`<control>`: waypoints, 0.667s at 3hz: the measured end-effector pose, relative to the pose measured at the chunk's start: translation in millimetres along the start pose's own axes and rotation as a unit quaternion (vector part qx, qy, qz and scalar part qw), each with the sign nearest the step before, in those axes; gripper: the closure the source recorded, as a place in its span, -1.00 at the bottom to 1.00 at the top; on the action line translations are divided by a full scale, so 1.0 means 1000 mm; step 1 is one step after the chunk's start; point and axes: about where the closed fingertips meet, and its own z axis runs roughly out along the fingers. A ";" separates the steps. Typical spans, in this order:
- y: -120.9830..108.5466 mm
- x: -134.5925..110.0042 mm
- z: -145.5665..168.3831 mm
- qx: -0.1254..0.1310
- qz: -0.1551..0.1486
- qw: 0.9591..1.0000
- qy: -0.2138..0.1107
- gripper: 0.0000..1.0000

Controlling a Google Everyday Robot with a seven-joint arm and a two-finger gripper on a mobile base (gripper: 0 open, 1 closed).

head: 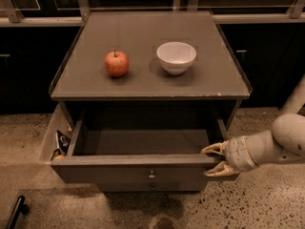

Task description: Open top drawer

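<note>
The top drawer point(138, 171) of the grey cabinet stands pulled far out, its grey inside bare, with a small round metal knob point(151, 176) at the centre of its front. My gripper point(215, 160) is at the drawer's right front corner. Its cream fingers point(212, 149) are spread, one above and one below the level of the front's top edge. A lower drawer front with a like knob point(152, 187) shows just under it.
A red apple point(116, 63) and a white bowl point(176, 57) sit on the cabinet top point(147, 80). A side bin point(57, 140) with small items hangs at the cabinet's left. Dark cabinets stand behind. Speckled floor lies around.
</note>
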 end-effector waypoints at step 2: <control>0.035 0.000 -0.001 -0.051 -0.001 0.999 -0.019 0.22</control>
